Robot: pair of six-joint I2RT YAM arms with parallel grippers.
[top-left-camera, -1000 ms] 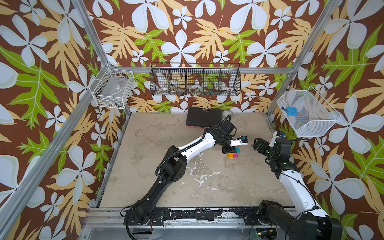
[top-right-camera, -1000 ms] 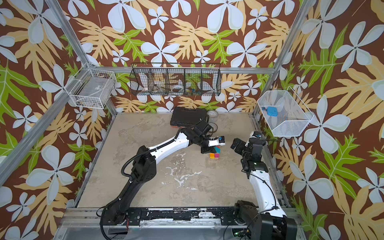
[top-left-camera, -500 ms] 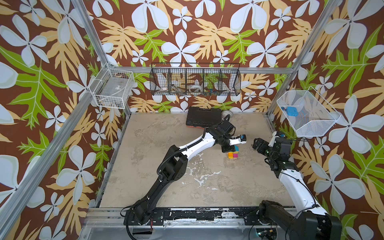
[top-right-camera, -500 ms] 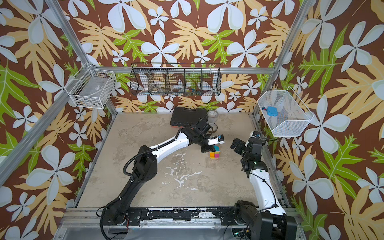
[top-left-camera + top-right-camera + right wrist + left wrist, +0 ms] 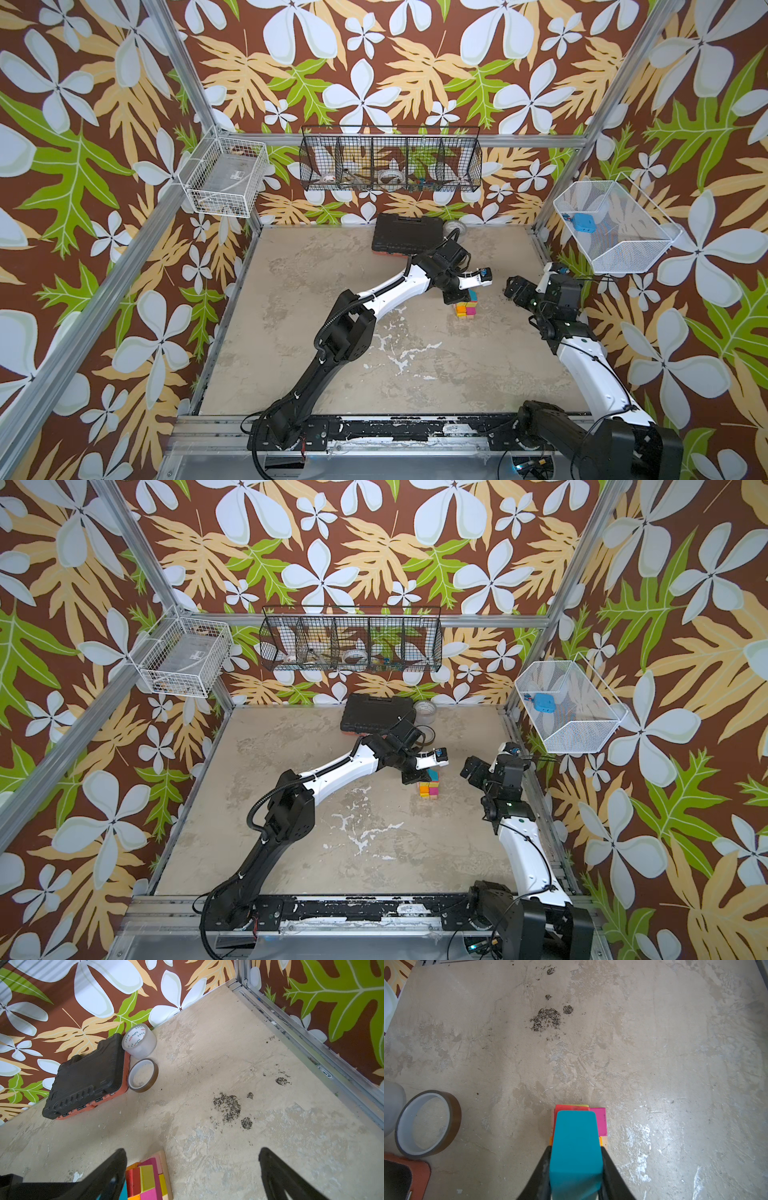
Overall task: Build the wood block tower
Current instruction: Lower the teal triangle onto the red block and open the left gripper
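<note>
The mottled beige tabletop (image 5: 332,340) carries the multicoloured wood-block tower (image 5: 466,309), right of centre in both top views. Further right, the right gripper (image 5: 192,1151) stands wide apart and empty. The left gripper (image 5: 575,1148) is clamped on the teal wooden wedge (image 5: 576,1159) directly over the tower. The wedge is best lowered straight, squared to the blocks beneath, then released gently.

Floral brown wallpaper (image 5: 374,62) covers the walls; below the black wire basket (image 5: 390,160) spreads a scuffed beige floor (image 5: 311,332).
</note>
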